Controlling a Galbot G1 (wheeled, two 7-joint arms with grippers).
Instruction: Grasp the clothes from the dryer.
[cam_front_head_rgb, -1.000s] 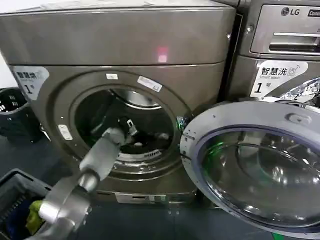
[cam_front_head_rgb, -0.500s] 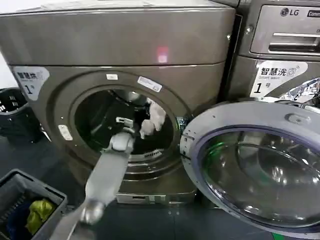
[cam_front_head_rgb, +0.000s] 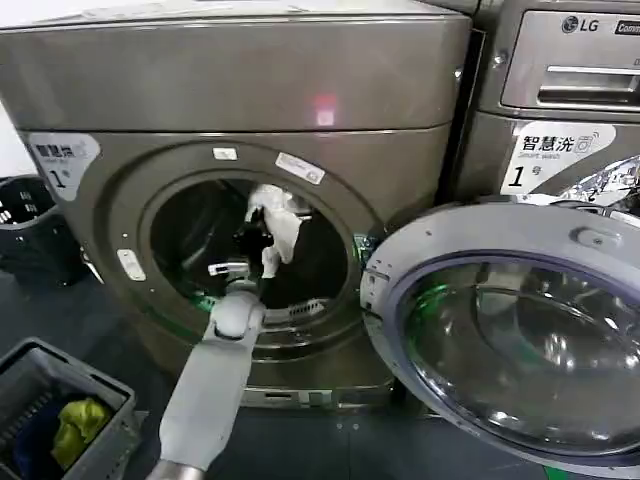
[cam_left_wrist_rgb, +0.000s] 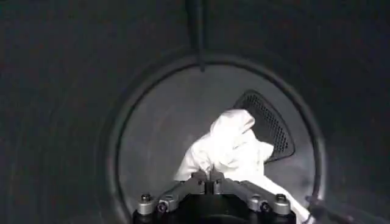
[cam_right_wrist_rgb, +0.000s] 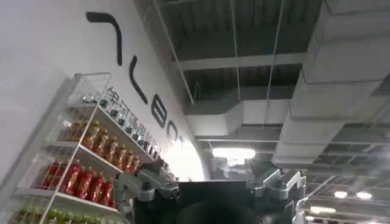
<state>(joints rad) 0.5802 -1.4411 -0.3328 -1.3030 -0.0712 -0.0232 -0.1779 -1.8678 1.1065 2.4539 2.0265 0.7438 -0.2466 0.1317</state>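
Observation:
The dryer (cam_front_head_rgb: 240, 90) is the big grey-brown machine in front of me, its porthole (cam_front_head_rgb: 250, 250) open. My left arm reaches into the drum. My left gripper (cam_front_head_rgb: 256, 236) is shut on the clothes (cam_front_head_rgb: 277, 222), a white garment hanging in the upper part of the opening. In the left wrist view the left gripper (cam_left_wrist_rgb: 208, 177) pinches a fold of the clothes (cam_left_wrist_rgb: 231, 143), with the drum's back wall (cam_left_wrist_rgb: 158, 134) and a vent grille behind. My right gripper (cam_right_wrist_rgb: 207, 182) is open, parked away from the dryer and pointing up at a ceiling.
The dryer's round door (cam_front_head_rgb: 510, 330) is swung open at the right. A grey basket (cam_front_head_rgb: 112, 402) at lower left holds a yellow-green cloth (cam_front_head_rgb: 80, 425). A black basket (cam_front_head_rgb: 25, 215) stands at far left. An LG machine (cam_front_head_rgb: 560, 90) adjoins on the right.
My left gripper has come up from low in the drum with the white clothes in it. The garment now hangs higher in the porthole.

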